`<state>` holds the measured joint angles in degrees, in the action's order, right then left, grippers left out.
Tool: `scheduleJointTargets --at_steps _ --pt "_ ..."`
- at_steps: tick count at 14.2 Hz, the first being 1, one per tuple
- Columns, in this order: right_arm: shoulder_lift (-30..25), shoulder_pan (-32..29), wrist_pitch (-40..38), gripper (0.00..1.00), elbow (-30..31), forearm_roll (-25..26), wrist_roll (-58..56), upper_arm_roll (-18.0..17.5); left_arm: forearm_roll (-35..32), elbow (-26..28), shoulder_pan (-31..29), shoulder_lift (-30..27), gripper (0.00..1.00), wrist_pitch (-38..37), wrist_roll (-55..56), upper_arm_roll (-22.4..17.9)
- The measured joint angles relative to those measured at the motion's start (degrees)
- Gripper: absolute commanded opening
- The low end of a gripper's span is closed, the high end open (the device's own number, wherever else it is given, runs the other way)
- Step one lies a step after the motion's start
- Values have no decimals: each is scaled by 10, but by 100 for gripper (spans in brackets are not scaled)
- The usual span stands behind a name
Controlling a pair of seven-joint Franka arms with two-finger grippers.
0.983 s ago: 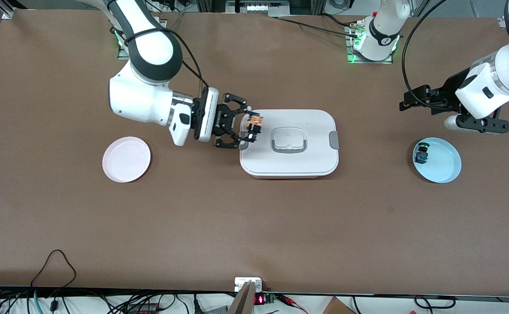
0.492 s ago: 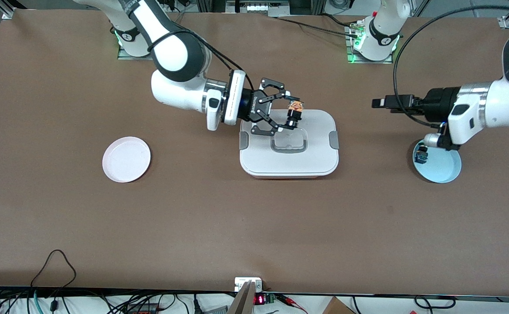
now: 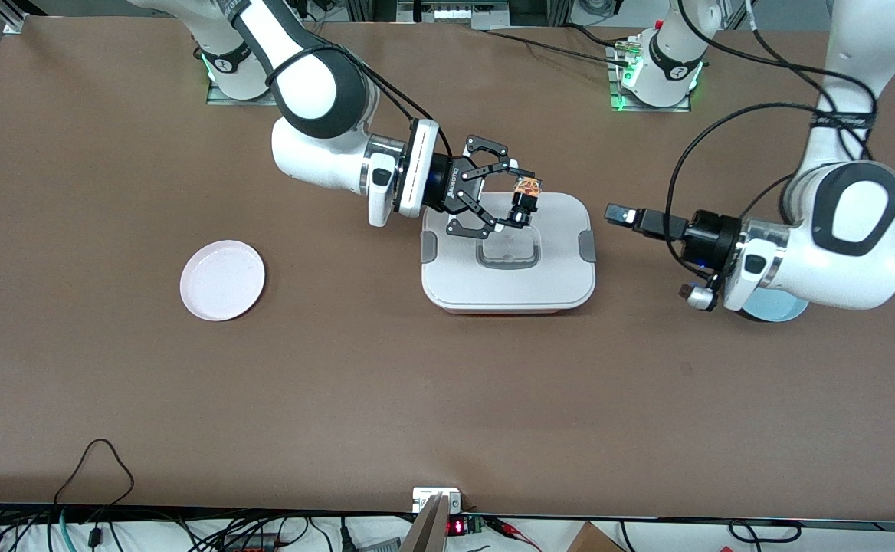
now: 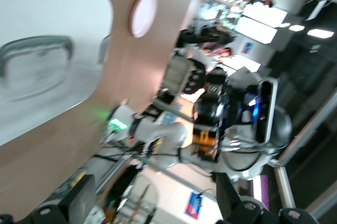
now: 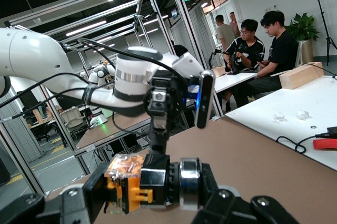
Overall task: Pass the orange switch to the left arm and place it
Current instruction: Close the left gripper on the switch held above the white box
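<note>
Pinch of right gripper (image 3: 520, 208) on orange switch (image 3: 526, 199), fingers pressed against its two opposite ends; carried within the last second from the right arm's end of the white lidded box (image 3: 509, 287) to a spot over the lid beside the recessed handle (image 3: 506, 249), apparently clear of the surface. Nearly halted over the last half second, only a slight drift onward. Outward from there: left gripper (image 3: 625, 216) swung away from the blue plate (image 3: 788, 313), turned level and aimed toward the switch, now over bare table just off the box's grey end clip (image 3: 587, 245), fingers spread wide and empty, switch in sight ahead in the left wrist view. Blue plate now mostly hidden under the left arm; pink plate (image 3: 222, 279) unmoved toward the right arm's end of the table. Meaning for the task: handover being set up in the air above the box, grippers facing each other, gap between them not yet closed. Likely next: left fingers brought around the switch's free sides, high enough to stay off the lid.
</note>
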<state>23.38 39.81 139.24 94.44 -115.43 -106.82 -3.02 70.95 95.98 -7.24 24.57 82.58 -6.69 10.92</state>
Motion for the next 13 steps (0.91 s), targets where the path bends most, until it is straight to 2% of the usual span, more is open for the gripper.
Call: scheduleJointTargets --at_steps 6,9,11,13 --pt "0 0 0 0 0 0 0 0 35 10 9 -1 100 99 -3 77" --pt "0 0 0 0 0 0 0 0 37 23 10 -1 100 99 -3 89" --pt "0 0 0 0 0 0 0 0 66 39 10 -3 99 99 -3 92" --pt "0 0 0 0 0 0 0 0 95 55 10 -4 90 99 -4 96"
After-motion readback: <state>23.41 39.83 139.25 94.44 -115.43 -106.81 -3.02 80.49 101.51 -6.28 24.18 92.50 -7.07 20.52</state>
